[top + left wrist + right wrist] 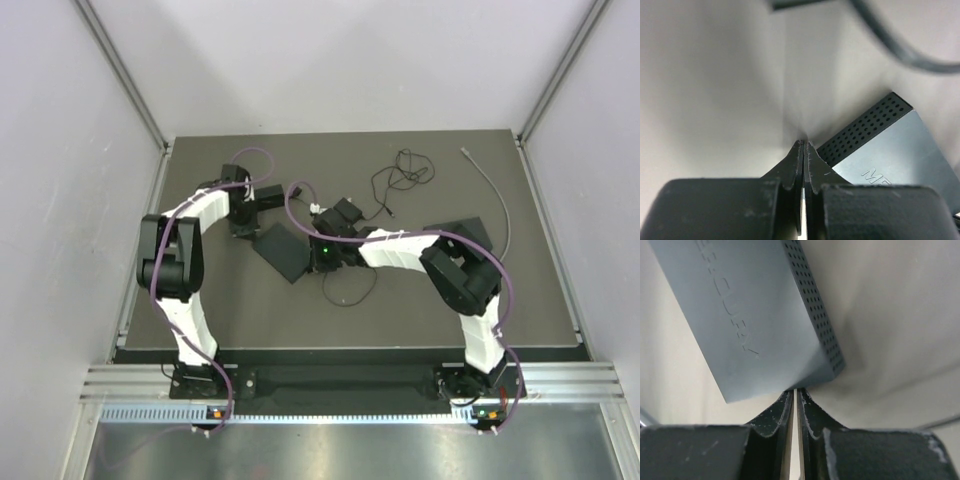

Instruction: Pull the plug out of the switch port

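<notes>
- Left claw (804,146): jaws closed, fingertips pressed together, nothing between them.
- Right claw (796,394): jaws closed with only a hairline gap, nothing held.
- Switch (755,315): a flat grey box with a perforated side wall. It lies on the table (300,320) between the two claws.
- In the right wrist view, one corner of the switch sits just beyond the right claw tips; contact cannot be confirmed.
- In the left wrist view, the switch lies to the right of the left claw tips, its near corner right at them.
- Plug and port: not discernible in any view.
- A thin black cable (352,295) loops on the table near the right claw.
- A grey cable (497,200) lies well apart, toward the far right.
</notes>
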Robot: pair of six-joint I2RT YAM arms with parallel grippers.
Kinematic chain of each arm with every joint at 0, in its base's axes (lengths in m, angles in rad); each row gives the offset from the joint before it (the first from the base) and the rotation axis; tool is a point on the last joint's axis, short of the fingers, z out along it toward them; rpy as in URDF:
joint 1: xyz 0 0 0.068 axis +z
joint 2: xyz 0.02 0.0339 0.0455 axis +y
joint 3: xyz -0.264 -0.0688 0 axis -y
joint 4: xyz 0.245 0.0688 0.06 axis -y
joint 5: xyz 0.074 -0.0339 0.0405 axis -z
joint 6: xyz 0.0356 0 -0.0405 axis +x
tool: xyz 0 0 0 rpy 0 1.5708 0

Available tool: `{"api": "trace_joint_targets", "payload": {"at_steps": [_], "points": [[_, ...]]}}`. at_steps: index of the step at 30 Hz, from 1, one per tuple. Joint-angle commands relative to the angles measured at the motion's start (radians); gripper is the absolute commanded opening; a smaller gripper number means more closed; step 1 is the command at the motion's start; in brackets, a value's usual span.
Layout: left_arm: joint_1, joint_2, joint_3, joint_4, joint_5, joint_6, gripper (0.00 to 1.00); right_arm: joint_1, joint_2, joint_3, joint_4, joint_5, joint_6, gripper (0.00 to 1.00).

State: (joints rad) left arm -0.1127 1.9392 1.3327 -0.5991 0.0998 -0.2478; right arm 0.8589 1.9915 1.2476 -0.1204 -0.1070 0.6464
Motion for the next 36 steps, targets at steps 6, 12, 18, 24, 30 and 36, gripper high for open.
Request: {"api": "trace_joint_targets", "payload": {"at_steps": [6,12,18,24,30,36], "points": [[-0.001,-0.250,-0.282,0.091,0.069,-0.090,0.00,0.012,0.087,0.186,0.019,0.040,-0.105,0.08],[-0.001,-0.382,-0.369,0.099,0.034,-0.113,0.01,0.000,0.122,0.291,-0.036,0.035,-0.154,0.07],[0.001,-0.413,-0.311,0.062,-0.044,-0.087,0.06,-0.009,0.000,0.224,-0.054,0.073,-0.183,0.11],[-0.002,-0.516,-0.293,0.065,-0.029,-0.077,0.17,-0.058,-0.187,0.168,-0.119,0.124,-0.258,0.46],[-0.034,-0.605,-0.317,0.091,0.106,-0.084,0.26,-0.194,-0.247,0.156,-0.183,0.023,-0.300,0.68],[-0.122,-0.592,-0.310,0.145,0.276,-0.091,0.30,-0.299,-0.198,0.135,-0.176,-0.120,-0.283,0.85]]}}
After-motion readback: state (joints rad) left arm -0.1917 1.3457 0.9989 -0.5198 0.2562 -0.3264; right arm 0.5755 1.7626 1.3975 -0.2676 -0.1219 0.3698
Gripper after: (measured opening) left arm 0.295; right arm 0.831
